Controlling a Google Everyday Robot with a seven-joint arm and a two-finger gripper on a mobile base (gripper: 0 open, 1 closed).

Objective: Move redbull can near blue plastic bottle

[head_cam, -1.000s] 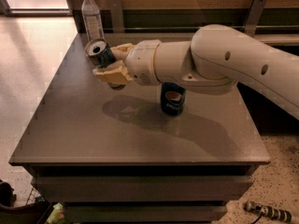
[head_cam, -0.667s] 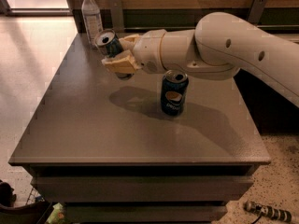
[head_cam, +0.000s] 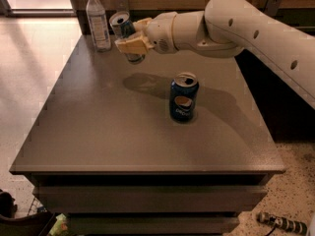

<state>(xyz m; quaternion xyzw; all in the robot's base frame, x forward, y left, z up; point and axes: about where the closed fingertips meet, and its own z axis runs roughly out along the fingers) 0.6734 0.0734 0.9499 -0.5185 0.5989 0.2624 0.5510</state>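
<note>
Gripper: cream two-finger gripper (head_cam: 131,34), raised over the far end of the grey bench (head_cam: 98,132), clamped on the can.
Can: slim blue-and-silver Red Bull can (head_cam: 121,24), tilted in the gripper, off the surface.
Bottle: clear plastic bottle with white cap (head_cam: 97,21), upright just beside the gripper, apart from the can.
Other: wider dark blue Pepsi can (head_cam: 183,98), upright, well apart, nearer me.

My end effector (head_cam: 130,35), matt tan plastic on a smooth white arm (head_cam: 256,28), grips the shiny metal redbull can (head_cam: 122,25) above the matt grey surface (head_cam: 98,132), beside the clear glossy blue plastic bottle (head_cam: 98,22); I see the Pepsi can (head_cam: 183,102) gleam metallic blue.
</note>
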